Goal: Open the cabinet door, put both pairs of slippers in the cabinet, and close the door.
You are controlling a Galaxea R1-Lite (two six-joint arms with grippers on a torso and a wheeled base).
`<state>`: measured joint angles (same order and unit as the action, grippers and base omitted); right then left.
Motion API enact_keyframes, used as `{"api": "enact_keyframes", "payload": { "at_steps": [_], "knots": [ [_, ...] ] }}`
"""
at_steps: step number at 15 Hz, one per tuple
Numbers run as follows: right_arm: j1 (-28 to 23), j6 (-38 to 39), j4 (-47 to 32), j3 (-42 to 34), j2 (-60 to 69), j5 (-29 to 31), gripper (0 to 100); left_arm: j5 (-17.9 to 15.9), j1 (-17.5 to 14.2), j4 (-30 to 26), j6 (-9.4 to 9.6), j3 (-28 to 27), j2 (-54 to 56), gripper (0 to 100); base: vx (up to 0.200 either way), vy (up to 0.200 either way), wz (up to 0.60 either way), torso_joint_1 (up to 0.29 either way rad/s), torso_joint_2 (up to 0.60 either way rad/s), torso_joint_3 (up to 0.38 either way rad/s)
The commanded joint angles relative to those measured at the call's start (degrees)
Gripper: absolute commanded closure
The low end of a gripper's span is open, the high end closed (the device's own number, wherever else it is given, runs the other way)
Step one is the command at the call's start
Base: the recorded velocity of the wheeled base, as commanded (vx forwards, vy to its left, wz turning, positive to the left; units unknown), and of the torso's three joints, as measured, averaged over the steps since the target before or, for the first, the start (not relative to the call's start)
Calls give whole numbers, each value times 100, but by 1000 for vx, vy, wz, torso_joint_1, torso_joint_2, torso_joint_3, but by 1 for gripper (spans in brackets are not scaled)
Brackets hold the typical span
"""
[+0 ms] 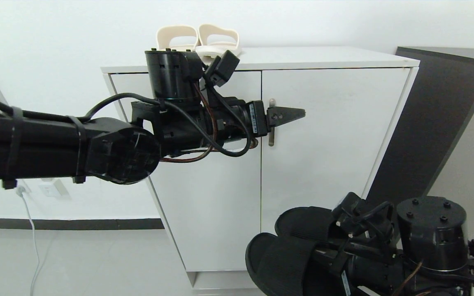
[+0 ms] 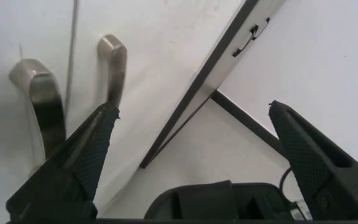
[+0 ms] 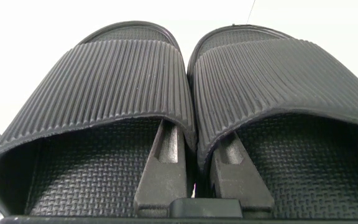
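Head view: a white two-door cabinet point(image 1: 323, 144) stands against a pale wall, both doors closed. A pair of cream open-toed slippers point(image 1: 198, 39) rests side by side on the cabinet top, towards its left rear edge.

The left tool point(image 1: 294, 113) is held level at the seam between the doors, in front of the upper part of a vertical handle. In the left wrist view its fingers point(image 2: 73, 168) are spread wide and grip nothing. One finger lies just beside the two brushed-metal bar handles point(image 2: 42, 102); contact cannot be told.

A pair of black ribbed-strap slippers point(image 1: 294, 246) hangs low in front of the right-hand door, carried by the right arm. In the right wrist view the right tool point(image 3: 197, 180) has one finger inside each slipper. It is closed narrowly on the two adjoining inner walls, so the slippers are pressed together.

A dark grey panel point(image 1: 434, 123) stands to the cabinet's right. To its left, a white cable point(image 1: 33, 230) hangs near a wall socket point(image 1: 49, 189).
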<state>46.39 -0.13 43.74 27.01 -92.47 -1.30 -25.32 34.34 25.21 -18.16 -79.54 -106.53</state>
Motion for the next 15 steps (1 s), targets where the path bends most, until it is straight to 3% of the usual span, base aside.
{"api": "enact_keyframes", "payload": {
  "at_steps": [1, 7, 15],
  "knots": [
    [2, 5, 3, -3, -8, -10, 100, 1, -59, 1, -3, -167, -236, 0, 0, 0, 0, 0, 0, 0],
    [2, 13, 3, -21, -8, -10, 100, 1, -121, 10, -3, -343, -403, 0, 0, 0, 0, 0, 0, 0],
    [2, 5, 3, -21, -8, -10, 100, 1, -191, 10, -12, 220, 150, 0, 0, 0, 0, 0, 0, 0]
  ]
}}
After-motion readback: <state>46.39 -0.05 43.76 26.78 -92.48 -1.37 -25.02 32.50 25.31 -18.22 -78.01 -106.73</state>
